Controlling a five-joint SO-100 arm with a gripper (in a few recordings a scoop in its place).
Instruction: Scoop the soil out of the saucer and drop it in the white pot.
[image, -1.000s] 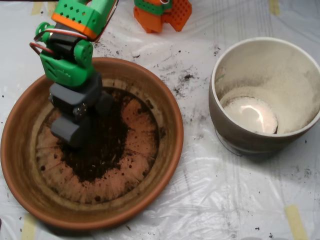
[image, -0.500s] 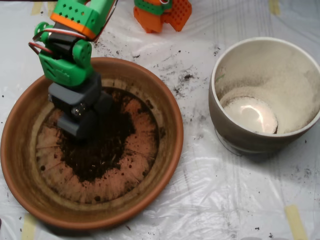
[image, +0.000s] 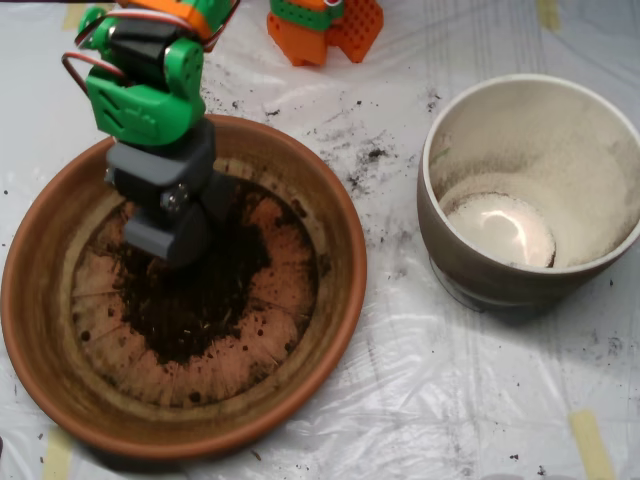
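The terracotta saucer (image: 342, 250) fills the left half of the overhead view. A dark patch of soil (image: 200, 300) lies across its ridged base, thickest in the middle. My grey scoop (image: 178, 228) hangs from the green arm (image: 140, 95) over the upper left part of the soil patch, its lower end close to or touching the soil. The scoop's body hides whatever is inside it. The white pot (image: 600, 150) stands at the right, apart from the saucer, and its dusty inside holds no soil that I can see.
Soil crumbs (image: 365, 158) are scattered on the white plastic sheet (image: 400, 400) between saucer and pot. An orange and green robot part (image: 325, 25) stands at the top edge. Tape strips (image: 592, 442) hold the sheet down.
The scoop has moved up the picture and slightly right, from the left part of the soil patch toward its upper edge. The arm has drawn back with it.
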